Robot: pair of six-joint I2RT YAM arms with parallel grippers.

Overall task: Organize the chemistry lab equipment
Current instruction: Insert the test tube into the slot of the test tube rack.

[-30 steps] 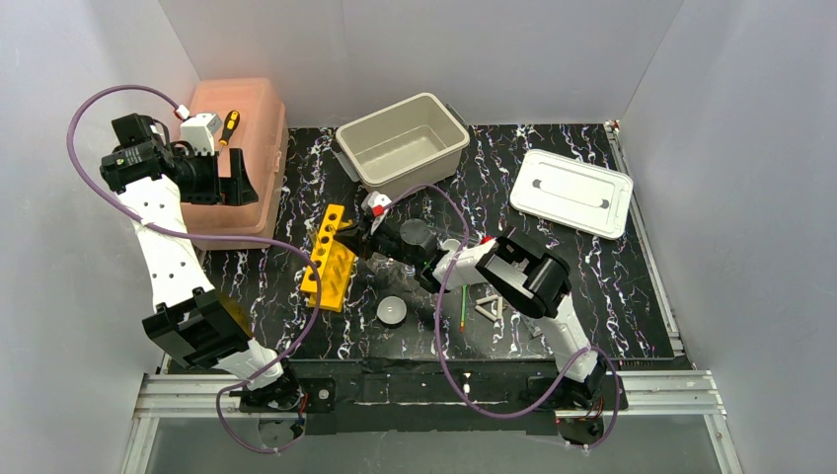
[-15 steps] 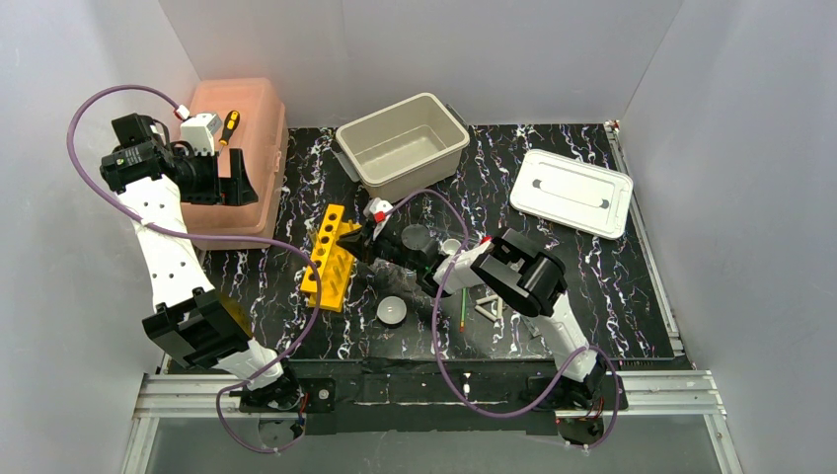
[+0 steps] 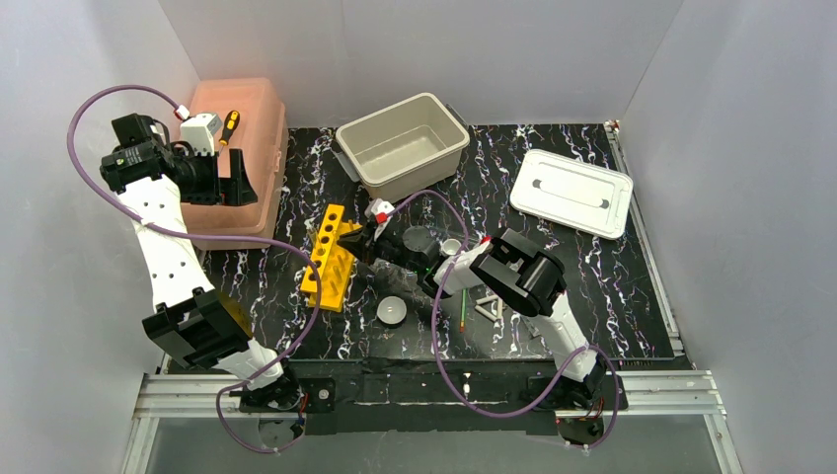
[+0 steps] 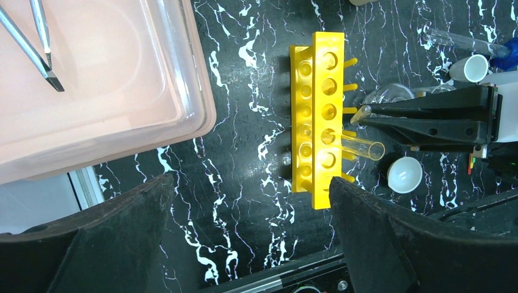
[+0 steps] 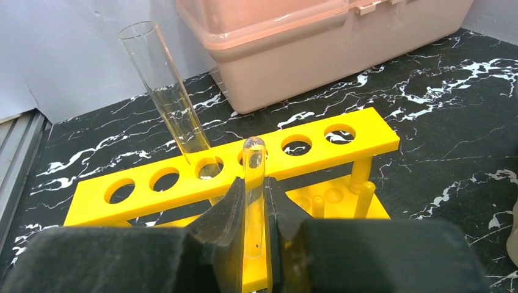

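The yellow tube rack (image 3: pixel 331 259) stands at the middle left of the table. My right gripper (image 3: pixel 362 234) is shut on a clear glass tube (image 5: pixel 254 165), upright just in front of the rack's top holes (image 5: pixel 244 160). Its tip shows in the left wrist view (image 4: pixel 361 112). Another tube (image 5: pixel 166 101) leans in a rack hole. My left gripper (image 3: pixel 240 186) is open and empty, high over the pink box edge. On the table are a white bowl (image 3: pixel 393 311), a green pencil (image 3: pixel 462 312), a white triangle (image 3: pixel 487 305), a glass flask (image 4: pixel 385 94) and a loose tube (image 4: pixel 455 40). No squeeze bottle is in view.
The pink box (image 3: pixel 237 148) stands at the back left, with a screwdriver (image 3: pixel 229 124) on it. A grey bin (image 3: pixel 402 140) is at the back middle and a white lid (image 3: pixel 572 193) at the back right. A small white cup (image 4: pixel 473 67) sits by my right arm.
My right arm has shifted slightly down with the tube, keeping it at the rack. The left arm has not moved.
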